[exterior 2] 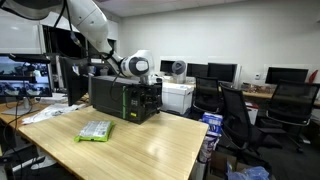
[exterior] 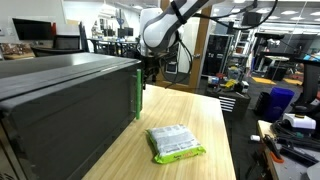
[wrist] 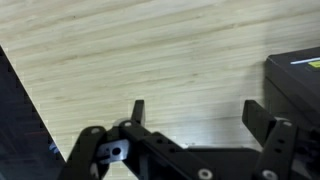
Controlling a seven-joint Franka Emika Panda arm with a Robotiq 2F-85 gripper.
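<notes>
My gripper (wrist: 195, 112) is open and empty, its two black fingers spread over bare light wood table (wrist: 150, 50). A corner of the black box (wrist: 298, 80) shows at the right edge of the wrist view, close beside the right finger. In both exterior views the arm's wrist (exterior: 152, 62) (exterior 2: 140, 68) hangs by one end of the large black box (exterior: 60, 95) (exterior 2: 125, 98). A green and white packet (exterior: 175, 144) (exterior 2: 96, 131) lies flat on the table, well away from the gripper.
The wooden table (exterior: 205, 125) (exterior 2: 150, 150) carries the box along one side. A white storage box (exterior 2: 178, 96) stands behind the table. Office chairs (exterior 2: 235, 115), monitors (exterior 2: 215, 72) and cluttered benches (exterior: 290, 125) surround it.
</notes>
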